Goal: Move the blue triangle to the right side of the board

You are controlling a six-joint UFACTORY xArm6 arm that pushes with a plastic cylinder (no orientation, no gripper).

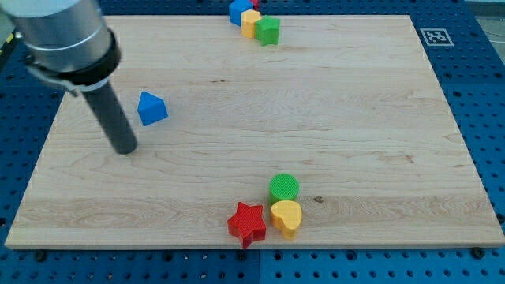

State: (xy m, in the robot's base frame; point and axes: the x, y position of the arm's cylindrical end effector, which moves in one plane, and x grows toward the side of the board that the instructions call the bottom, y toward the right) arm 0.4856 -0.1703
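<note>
The blue triangle [151,108] lies on the wooden board [331,126] in the view's left part. My tip [126,149] rests on the board just to the lower left of the blue triangle, a short gap apart from it. The dark rod rises from the tip up and to the left into the grey arm body at the view's top left.
At the view's top edge a blue block [239,10], a yellow block [251,23] and a green block [268,31] cluster, with a red block behind. Near the bottom sit a green cylinder [284,187], a yellow heart [287,216] and a red star [247,223].
</note>
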